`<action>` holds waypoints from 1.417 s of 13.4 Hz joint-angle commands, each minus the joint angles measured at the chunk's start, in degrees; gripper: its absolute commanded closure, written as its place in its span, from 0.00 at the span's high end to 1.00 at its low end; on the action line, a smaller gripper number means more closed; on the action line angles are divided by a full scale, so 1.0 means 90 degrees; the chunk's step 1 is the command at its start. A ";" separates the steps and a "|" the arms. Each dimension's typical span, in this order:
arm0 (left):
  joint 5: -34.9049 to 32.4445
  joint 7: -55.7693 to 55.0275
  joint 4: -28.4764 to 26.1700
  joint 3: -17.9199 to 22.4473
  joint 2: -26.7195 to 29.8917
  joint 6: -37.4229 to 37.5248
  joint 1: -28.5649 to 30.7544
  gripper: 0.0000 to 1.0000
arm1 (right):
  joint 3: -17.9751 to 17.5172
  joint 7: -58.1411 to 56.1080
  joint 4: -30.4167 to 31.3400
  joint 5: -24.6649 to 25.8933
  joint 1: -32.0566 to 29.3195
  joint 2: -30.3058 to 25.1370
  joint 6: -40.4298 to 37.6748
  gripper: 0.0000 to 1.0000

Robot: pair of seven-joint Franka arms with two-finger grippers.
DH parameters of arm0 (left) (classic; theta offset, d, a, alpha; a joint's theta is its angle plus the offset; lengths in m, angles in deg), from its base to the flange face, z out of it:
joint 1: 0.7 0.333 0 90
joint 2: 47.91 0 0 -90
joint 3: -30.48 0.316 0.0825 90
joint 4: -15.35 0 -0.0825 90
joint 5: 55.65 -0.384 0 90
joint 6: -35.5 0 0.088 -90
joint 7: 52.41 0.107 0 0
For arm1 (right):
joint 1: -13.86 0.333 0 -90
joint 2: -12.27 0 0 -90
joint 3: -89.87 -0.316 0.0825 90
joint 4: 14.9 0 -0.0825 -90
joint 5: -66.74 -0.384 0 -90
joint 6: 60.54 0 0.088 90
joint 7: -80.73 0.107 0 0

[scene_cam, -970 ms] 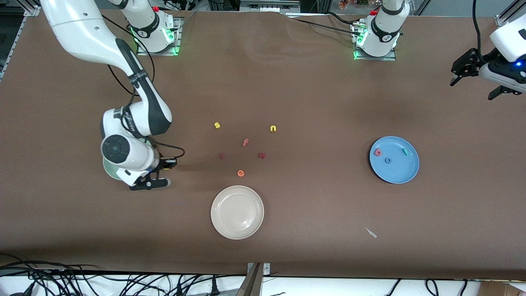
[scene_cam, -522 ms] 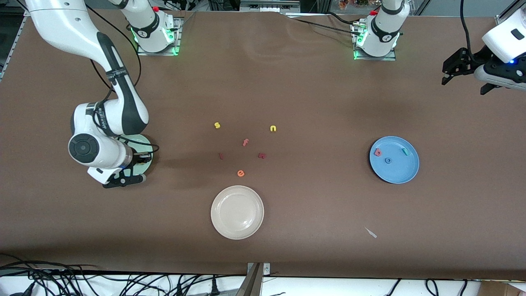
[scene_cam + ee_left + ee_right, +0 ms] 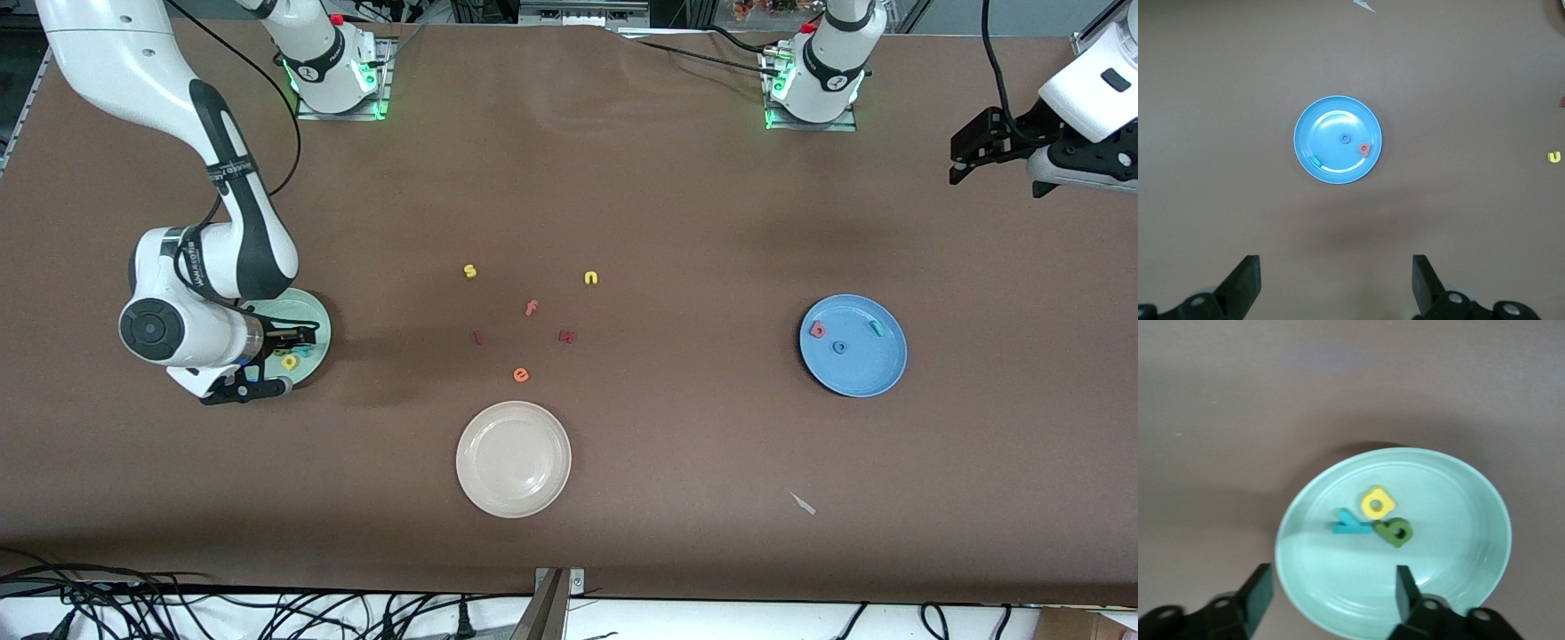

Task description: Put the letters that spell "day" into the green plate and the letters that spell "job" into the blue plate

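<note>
The pale green plate (image 3: 317, 331) (image 3: 1458, 520) lies near the right arm's end of the table. In it lie a yellow letter (image 3: 1377, 503) (image 3: 289, 362), a teal "y" (image 3: 1351, 525) and a dark green letter (image 3: 1395, 532), close together. My right gripper (image 3: 267, 366) (image 3: 1333, 587) hangs open over that plate's rim with nothing between its fingers. The blue plate (image 3: 867, 373) (image 3: 1331, 173) holds a salmon "b" (image 3: 817, 330) (image 3: 1365, 149), a blue "o" (image 3: 838, 347) (image 3: 1345, 139) and a teal "j" (image 3: 877, 329) (image 3: 1316, 161). My left gripper (image 3: 991, 156) (image 3: 1335, 273) waits open and empty, high over the left arm's end.
A cream-white plate (image 3: 513, 498) stands nearer to the front camera, mid-table. Loose letters lie between the plates: yellow "s" (image 3: 469, 271), yellow "n" (image 3: 590, 278), salmon "f" (image 3: 531, 308), orange "e" (image 3: 521, 375) and two dark red ones (image 3: 478, 337) (image 3: 566, 336). A white scrap (image 3: 803, 503) lies near the front edge.
My right arm has swung toward its own end of the table, uncovering the green plate and its letters, and its gripper has opened. The left gripper has drifted slightly toward its base.
</note>
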 commanded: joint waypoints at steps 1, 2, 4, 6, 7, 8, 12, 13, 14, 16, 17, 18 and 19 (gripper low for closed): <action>0.0117 -0.0088 0.0204 -0.0034 -0.0082 0.0166 -0.0021 1.00 | -0.0122 0.0012 -0.0219 -0.0234 0.0028 -0.0155 -0.0471 1.00; 0.0117 -0.0088 0.0204 -0.0034 -0.0092 0.0166 -0.0012 1.00 | -0.0180 0.0012 -0.0258 -0.0235 0.0028 -0.0223 -0.0617 1.00; 0.0127 -0.0079 0.0359 -0.0015 -0.0150 0.0156 0.0037 1.00 | -0.0346 0.0245 -0.0414 -0.0225 0.0028 -0.0399 -0.1153 1.00; 0.0117 -0.0079 0.0749 -0.0005 -0.0491 0.0195 0.0066 1.00 | -0.0454 0.0315 -0.0793 -0.0225 0.0028 -0.0468 -0.1865 1.00; 0.0127 -0.0069 0.0770 -0.0005 -0.0531 0.0205 0.0067 1.00 | -0.0464 0.0325 -0.1008 -0.0225 0.0028 -0.0478 -0.2236 1.00; 0.0127 -0.0049 0.0770 0.0005 -0.0531 0.0195 0.0067 1.00 | -0.0474 0.0335 -0.1146 -0.0225 0.0038 -0.0546 -0.2569 1.00; 0.0127 -0.0049 0.0780 0.0005 -0.0531 0.0205 0.0067 1.00 | -0.0494 0.0335 -0.1206 -0.0225 0.0243 -0.0965 -0.2951 1.00; 0.0127 -0.0049 0.0780 0.0005 -0.0531 0.0215 0.0076 1.00 | -0.0474 0.0344 -0.1254 -0.0215 0.0330 -0.1189 -0.3185 1.00; 0.0127 -0.0049 0.0780 0.0005 -0.0531 0.0215 0.0076 1.00 | -0.0474 0.0538 -0.1226 -0.0254 0.0379 -0.1365 -0.3207 1.00; 0.0127 -0.0049 0.0780 0.0005 -0.0531 0.0215 0.0067 1.00 | -0.0600 0.1105 -0.0789 -0.0264 0.0312 -0.2037 -0.3139 1.00; 0.0127 -0.0049 0.0790 0.0005 -0.0531 0.0215 0.0057 1.00 | -0.0920 0.1097 -0.0515 -0.0254 0.0079 -0.2398 -0.2974 1.00; 0.0127 -0.0049 0.0790 -0.0005 -0.0531 0.0215 0.0067 1.00 | -0.1204 0.1038 -0.0397 -0.0264 -0.0271 -0.2673 -0.2760 1.00; 0.0127 -0.0040 0.0790 0.0005 -0.0531 0.0215 0.0067 1.00 | -0.1284 0.1038 -0.0386 -0.0264 -0.0323 -0.2946 -0.2777 1.00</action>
